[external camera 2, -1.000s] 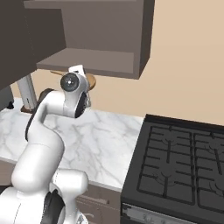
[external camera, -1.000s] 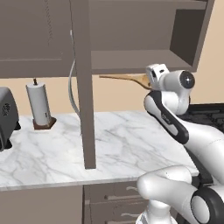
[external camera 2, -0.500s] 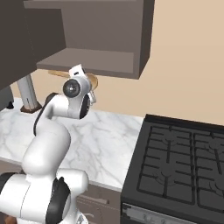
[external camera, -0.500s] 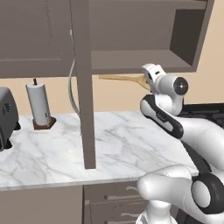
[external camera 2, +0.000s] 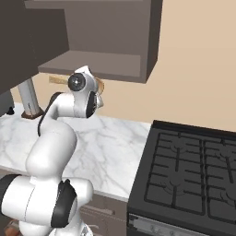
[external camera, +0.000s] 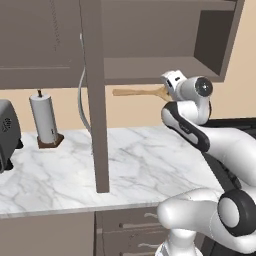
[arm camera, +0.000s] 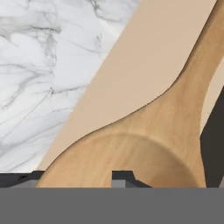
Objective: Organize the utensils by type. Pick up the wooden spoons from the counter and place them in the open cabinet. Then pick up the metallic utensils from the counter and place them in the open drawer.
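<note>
Wooden spoon (external camera: pixel 137 92): clamped by its bowl in the gripper (external camera: pixel 169 88), held level just below the open cabinet (external camera: pixel 165 70) shelf. Risk: handle striking the shelf edge on lifting, twisting it loose.

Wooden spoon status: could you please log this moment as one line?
wooden spoon | held in end effector | raised under open cabinet | not yet placed

The gripper (external camera: pixel 167 90) is masked by the robot's own wrist in both base views, so its jaws cannot be read. In the hand view the wooden spoon (arm camera: pixel 144 144) sits right against the fingertips (arm camera: pixel 124 177), its bowl cut by the bottom band and its handle running off the top edge.
</note>
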